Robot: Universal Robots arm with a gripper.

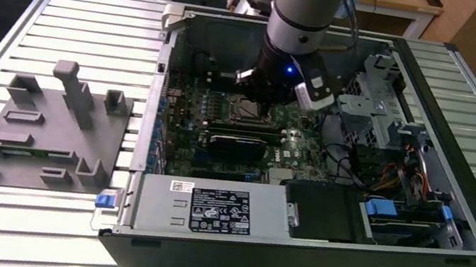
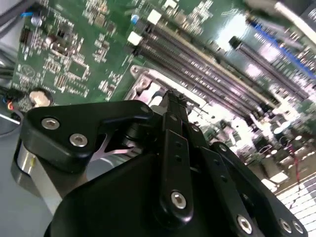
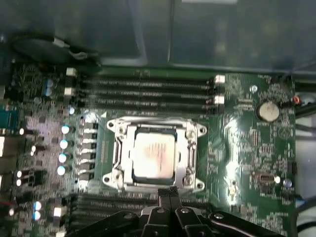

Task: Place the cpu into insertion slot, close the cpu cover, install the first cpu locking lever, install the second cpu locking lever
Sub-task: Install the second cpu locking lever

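Observation:
The cpu (image 3: 154, 155), a pale metal square, lies flat in the insertion slot (image 3: 112, 178) on the green board. The silvery cpu cover (image 3: 154, 128) is down around it, with its window framing the chip. My gripper (image 3: 168, 190) hovers at the socket's edge, its two black fingers pressed together with nothing between them. In the second wrist view the gripper (image 2: 173, 97) points at the socket's metal rim (image 2: 143, 81). In the exterior view the arm stands inside the open computer case with the gripper (image 1: 266, 108) just beside the insertion slot (image 1: 241, 110). I cannot make out how the locking levers stand.
Long memory slots (image 3: 148, 89) run along both sides of the socket. A black graphics card (image 1: 239, 141) lies just in front of it. Case walls, a power supply (image 1: 207, 207) and drive bays (image 1: 397, 216) close in around. A grey fixture (image 1: 48, 125) sits on the slatted table.

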